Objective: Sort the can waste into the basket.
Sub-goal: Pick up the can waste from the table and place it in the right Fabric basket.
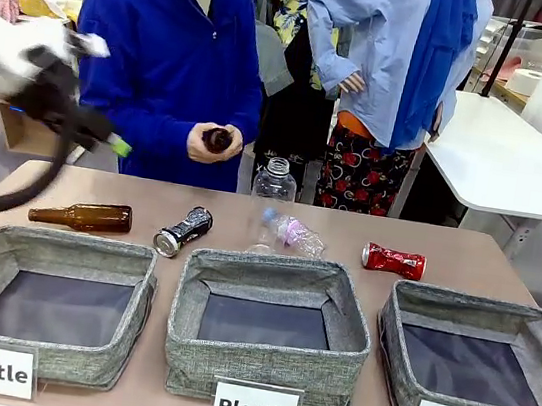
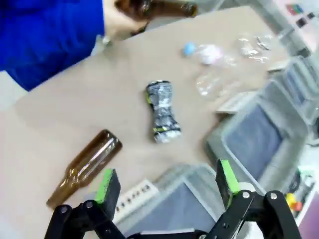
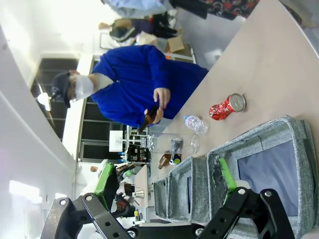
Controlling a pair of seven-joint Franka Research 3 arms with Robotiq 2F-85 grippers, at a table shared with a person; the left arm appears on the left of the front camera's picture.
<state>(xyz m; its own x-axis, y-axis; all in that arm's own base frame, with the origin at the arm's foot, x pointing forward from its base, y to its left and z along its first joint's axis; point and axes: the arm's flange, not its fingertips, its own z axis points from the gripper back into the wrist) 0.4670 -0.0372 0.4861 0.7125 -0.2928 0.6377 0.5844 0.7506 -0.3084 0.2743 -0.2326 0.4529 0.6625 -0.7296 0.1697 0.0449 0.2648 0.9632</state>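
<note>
the black can (image 1: 183, 231) is a small metal cylinder with silver ends, pinched in at the waist, lying on its side on the smooth tan surface (image 1: 485, 258). the red can (image 1: 393, 262) is shiny and crumpled, also on its side, at the far right. a brown glass bottle (image 1: 82, 216) lies left of the black can. two clear plastic bottles are at the middle, one upright (image 1: 275, 183) and one on its side (image 1: 292, 233).

the left hand (image 2: 167, 181) is up in the air over the far left of the surface, its fingers spread wide with nothing between them. in the left wrist view the black can lies on the surface ahead of the gap between the green pads (image 2: 107, 184), apart from them, with the brown bottle off to one side. the right hand (image 3: 167, 181) is also wide open and holds nothing. in the right wrist view the red can lies well ahead of it, just beyond the basket.

three low square bins of grey woven fabric line the near edge. the basket (image 1: 536, 326), labelled "can", stands at the right, and the red can lies just past its far rim, near the left corner. the "plastic" bin (image 1: 272, 264) is in the middle and the "bottle" bin (image 1: 3, 241) at the left. each shows its dark floor from wall to wall.

at the far side a person in a blue top holds another brown bottle (image 1: 217, 140) in both of their own hands.
</note>
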